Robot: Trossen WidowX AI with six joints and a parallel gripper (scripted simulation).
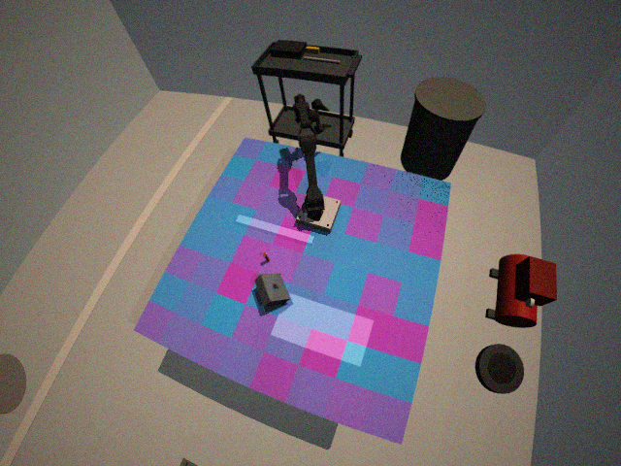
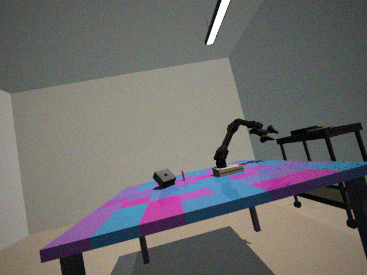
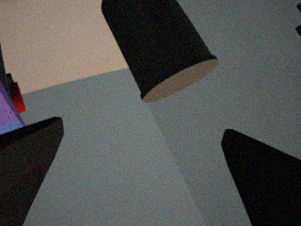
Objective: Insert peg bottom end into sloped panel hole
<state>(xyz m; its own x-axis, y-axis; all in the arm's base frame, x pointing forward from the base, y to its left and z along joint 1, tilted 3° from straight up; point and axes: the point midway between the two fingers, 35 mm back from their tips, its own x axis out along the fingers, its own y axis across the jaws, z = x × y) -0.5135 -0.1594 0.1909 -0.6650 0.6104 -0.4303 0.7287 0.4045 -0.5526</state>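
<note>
Released and empty, the pincer (image 2: 268, 133) hangs well apart from the peg (image 2: 182, 175), so a hurried descent could topple it.

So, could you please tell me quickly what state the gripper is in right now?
Gripper: open, holding nothing, raised off the table, far from the peg.
</note>
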